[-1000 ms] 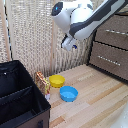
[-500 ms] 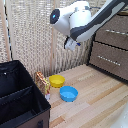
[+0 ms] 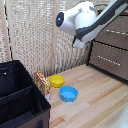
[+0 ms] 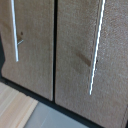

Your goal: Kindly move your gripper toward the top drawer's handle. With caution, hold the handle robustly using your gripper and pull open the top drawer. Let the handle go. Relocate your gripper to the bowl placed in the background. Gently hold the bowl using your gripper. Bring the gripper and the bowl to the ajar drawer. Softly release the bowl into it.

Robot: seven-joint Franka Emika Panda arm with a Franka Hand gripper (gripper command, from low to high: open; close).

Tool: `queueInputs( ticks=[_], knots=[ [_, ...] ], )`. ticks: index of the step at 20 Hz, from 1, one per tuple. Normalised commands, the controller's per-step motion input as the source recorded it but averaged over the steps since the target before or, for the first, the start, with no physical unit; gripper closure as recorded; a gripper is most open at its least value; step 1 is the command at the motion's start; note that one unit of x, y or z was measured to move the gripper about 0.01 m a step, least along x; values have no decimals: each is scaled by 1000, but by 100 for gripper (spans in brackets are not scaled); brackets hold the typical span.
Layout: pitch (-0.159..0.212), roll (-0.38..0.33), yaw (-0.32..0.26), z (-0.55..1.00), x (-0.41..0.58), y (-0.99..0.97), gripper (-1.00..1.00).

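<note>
We see the white arm (image 3: 85,20) reaching in from the exterior view's upper right, its bulky wrist held high in front of the dresser (image 3: 112,45). The pincer (image 3: 79,43) hangs just under the wrist as a small pale shape — too blurred for us to tell how far its fingers are parted, and we see nothing in its hold.

The dresser stands at the exterior view's right. Its top drawer (image 3: 117,27) is partly hidden behind the arm, with a slim silver handle (image 3: 115,32) on the front; below it sits a second drawer (image 3: 107,59) with its own bar. Both fronts look flush, so we take the top drawer to be closed. The pincer is near the dresser's front edge but apart from the handle.

In the wrist view we see two brown wooden drawer fronts side by side, separated by a dark seam, each with a thin silver bar (image 4: 96,47) running along it. No fingers show in that view.

The yellow bowl (image 3: 57,80) rests on the light wooden bench (image 3: 95,100), well below the arm and close to the reed screen (image 3: 35,35). The blue bowl (image 3: 68,93) sits just beside it, nearer the camera. A small patterned packet (image 3: 42,82) stands between the yellow bowl and the black bin (image 3: 20,100) at the exterior view's left.
</note>
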Motion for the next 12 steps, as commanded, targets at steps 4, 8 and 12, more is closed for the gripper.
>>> queueInputs(
  ticks=[4, 8, 12],
  knots=[
    [-42, -90, 77, 39, -36, -845, -100],
    [-25, -143, 30, 117, -60, -783, -100],
    [-16, -159, 26, 141, -35, -693, -100]
  ],
)
